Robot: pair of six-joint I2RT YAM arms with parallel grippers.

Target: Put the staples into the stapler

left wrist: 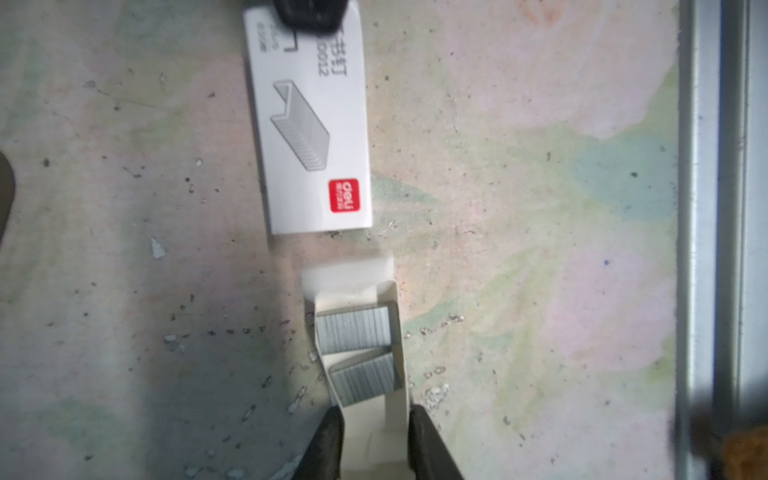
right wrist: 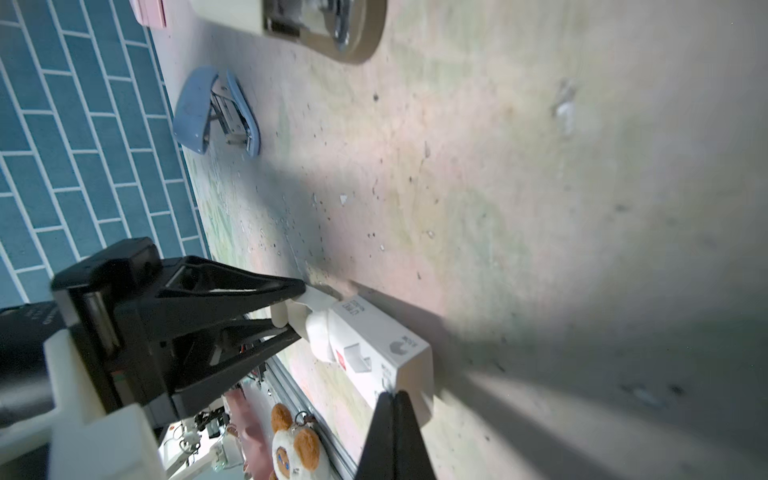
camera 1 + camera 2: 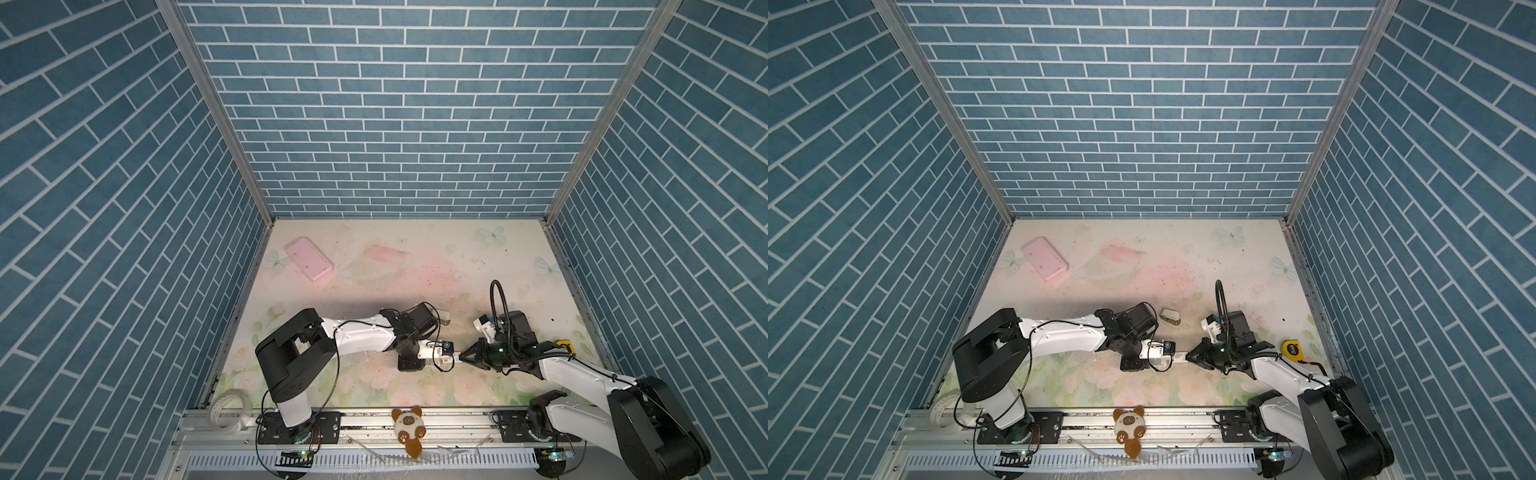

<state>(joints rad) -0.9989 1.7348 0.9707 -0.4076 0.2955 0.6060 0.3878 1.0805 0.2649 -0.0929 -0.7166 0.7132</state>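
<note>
Tray (image 1: 349,276) of staples (image 1: 353,334) clear of its sleeve (image 1: 311,137), near-centre of the surface (image 3: 415,266)
The left hand (image 1: 376,413) pinches the tray and the right hand (image 2: 392,397) is shut on nothing at the sleeve's far end. A beige stapler (image 3: 1170,316) lies just beyond them; the blue stapler (image 2: 216,116) shows only from the right wrist.

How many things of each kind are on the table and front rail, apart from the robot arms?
Staplers: 2 (beige stapler, blue stapler)
Staple box parts: 2 (white sleeve, card tray)
Staple blocks in the tray: 2
Pink flat case: 1
Yellow tape measure: 1
Clear tape roll: 1
Plush toy: 1
Total: 10
</note>
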